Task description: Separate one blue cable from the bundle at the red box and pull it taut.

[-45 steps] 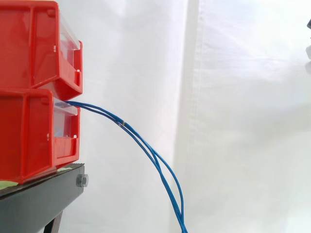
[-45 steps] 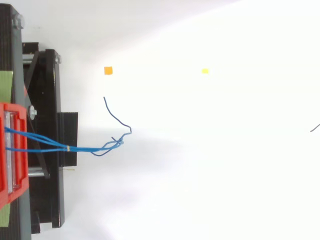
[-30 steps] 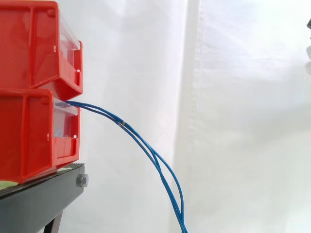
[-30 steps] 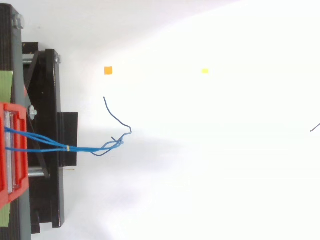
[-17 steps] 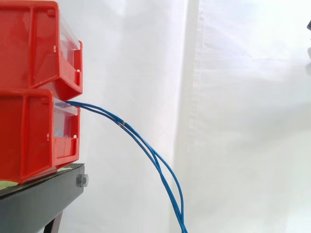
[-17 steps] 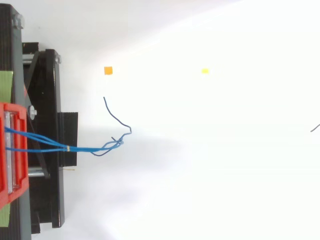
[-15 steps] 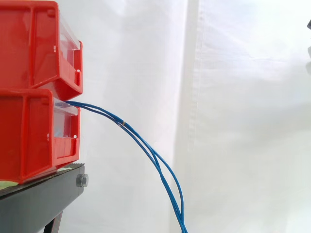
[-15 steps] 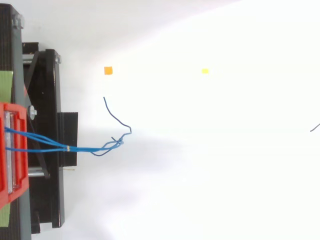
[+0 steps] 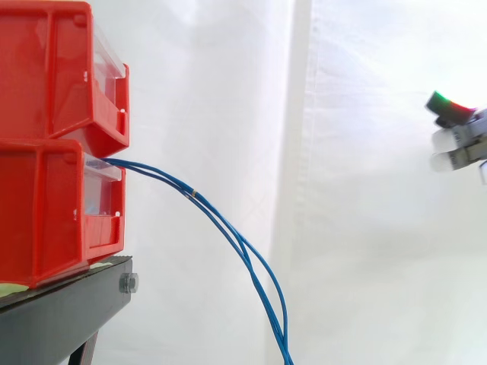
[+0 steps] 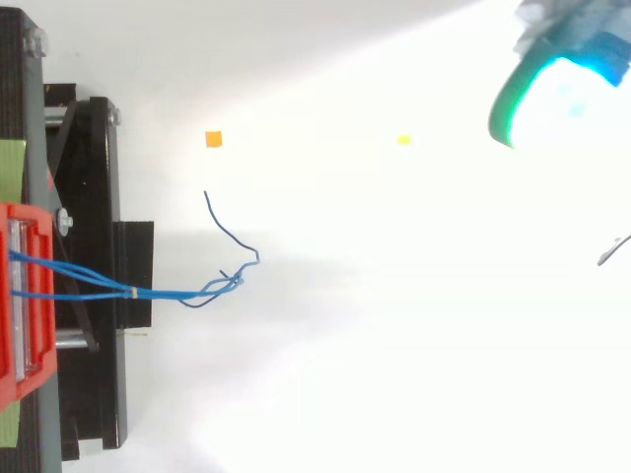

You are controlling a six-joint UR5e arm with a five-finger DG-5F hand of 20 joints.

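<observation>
A bundle of thin blue cables [image 9: 228, 228] comes out of the lower red bin [image 9: 46, 213] and droops in an arc down to the right. From above, the blue cables [image 10: 168, 293] run rightwards off the bin [image 10: 20, 296], held by a small yellow tie [image 10: 134, 292], and end in a tangle. One loose strand [image 10: 222, 227] curls away from it toward the orange mark. My hand [image 9: 456, 133] is at the right edge, far from the cables and about level with the bins. Its glowing green-cyan pad [image 10: 552, 94] is at the upper right in the top view.
A second red bin [image 9: 53, 68] sits on the lower one, both on a black stand [image 9: 68, 312]. An orange square [image 10: 213, 139] and a yellow square [image 10: 403, 140] mark the white floor. A white curtain hangs behind.
My hand has come into both views from the right; before, almost nothing of it showed. The cables and bins have not moved.
</observation>
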